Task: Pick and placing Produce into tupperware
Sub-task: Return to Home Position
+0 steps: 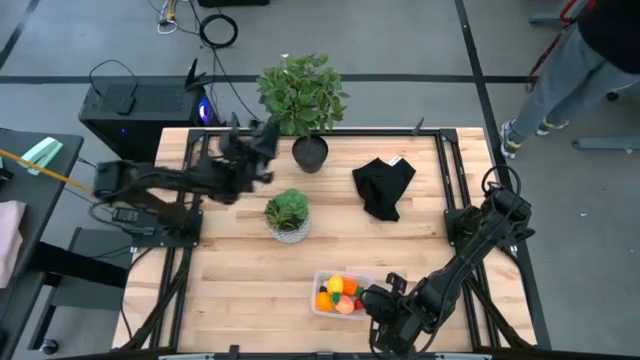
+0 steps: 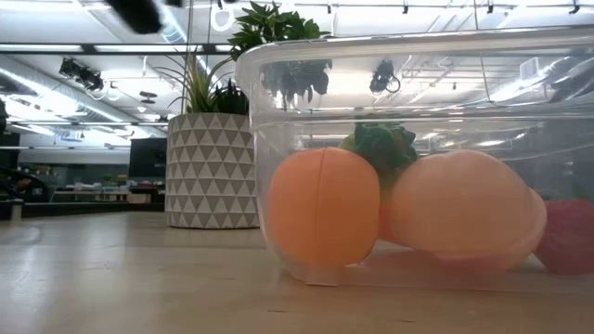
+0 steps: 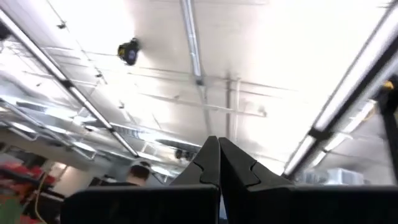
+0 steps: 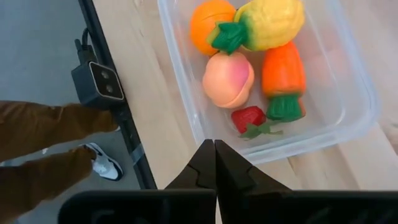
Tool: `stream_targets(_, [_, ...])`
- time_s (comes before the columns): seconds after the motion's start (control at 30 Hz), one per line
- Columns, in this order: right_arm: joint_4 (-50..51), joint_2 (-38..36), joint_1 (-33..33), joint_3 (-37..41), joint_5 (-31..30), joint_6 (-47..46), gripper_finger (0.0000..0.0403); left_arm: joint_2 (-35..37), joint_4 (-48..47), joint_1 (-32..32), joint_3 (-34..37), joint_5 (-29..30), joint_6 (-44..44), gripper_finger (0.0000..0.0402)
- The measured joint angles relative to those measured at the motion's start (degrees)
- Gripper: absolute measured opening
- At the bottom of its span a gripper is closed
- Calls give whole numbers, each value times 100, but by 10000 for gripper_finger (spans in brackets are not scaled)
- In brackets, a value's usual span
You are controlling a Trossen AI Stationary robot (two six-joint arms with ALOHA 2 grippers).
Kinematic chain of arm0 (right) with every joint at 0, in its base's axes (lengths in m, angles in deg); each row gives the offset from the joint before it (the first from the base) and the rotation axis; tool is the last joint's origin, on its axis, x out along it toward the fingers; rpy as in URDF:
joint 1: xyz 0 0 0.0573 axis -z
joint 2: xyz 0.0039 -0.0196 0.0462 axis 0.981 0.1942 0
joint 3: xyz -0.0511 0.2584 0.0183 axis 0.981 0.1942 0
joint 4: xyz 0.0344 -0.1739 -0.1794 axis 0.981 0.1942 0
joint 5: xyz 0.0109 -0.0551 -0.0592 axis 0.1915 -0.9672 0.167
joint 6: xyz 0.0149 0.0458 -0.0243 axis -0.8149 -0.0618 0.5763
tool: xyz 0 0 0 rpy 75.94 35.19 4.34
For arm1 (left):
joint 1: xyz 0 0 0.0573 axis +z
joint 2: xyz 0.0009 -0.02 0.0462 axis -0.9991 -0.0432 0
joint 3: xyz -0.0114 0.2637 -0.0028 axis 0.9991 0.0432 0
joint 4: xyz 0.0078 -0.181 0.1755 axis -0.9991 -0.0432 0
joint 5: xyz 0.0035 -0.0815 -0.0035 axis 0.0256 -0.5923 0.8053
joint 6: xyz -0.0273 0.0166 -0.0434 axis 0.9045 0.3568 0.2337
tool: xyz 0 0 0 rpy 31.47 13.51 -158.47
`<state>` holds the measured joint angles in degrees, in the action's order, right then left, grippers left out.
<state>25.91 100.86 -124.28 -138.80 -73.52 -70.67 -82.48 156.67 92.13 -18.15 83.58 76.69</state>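
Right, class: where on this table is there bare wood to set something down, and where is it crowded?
Free: the bare wood of the table between the succulent pot, the tupperware and the left frame; also the strip between tupperware and black cloth. Crowded: the back, around the left gripper and black pot; and beside the right gripper.

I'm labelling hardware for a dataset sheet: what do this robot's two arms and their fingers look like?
The left arm and the right arm are both near-black and built of slim jointed links. A thin black cable loops by the right arm's base. Each arm ends in two matte black fingers that taper from a broad base to pointed tips. No markings show.
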Motion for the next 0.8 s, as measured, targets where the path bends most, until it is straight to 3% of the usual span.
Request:
stream_targets(0.3, [-12, 0, 365, 0, -13, 287, 0, 2317, 13, -45, 2112, -214, -201, 0])
stream_targets(0.43, [-151, 0, 575, 0, -12, 489, 0, 3102, 8, -47, 2849, 46, -411, 0])
stream_targets(0.8, [-609, 2, 970, 0, 236, 771, 0, 4815, 8, -49, 4252, 357, -450, 0])
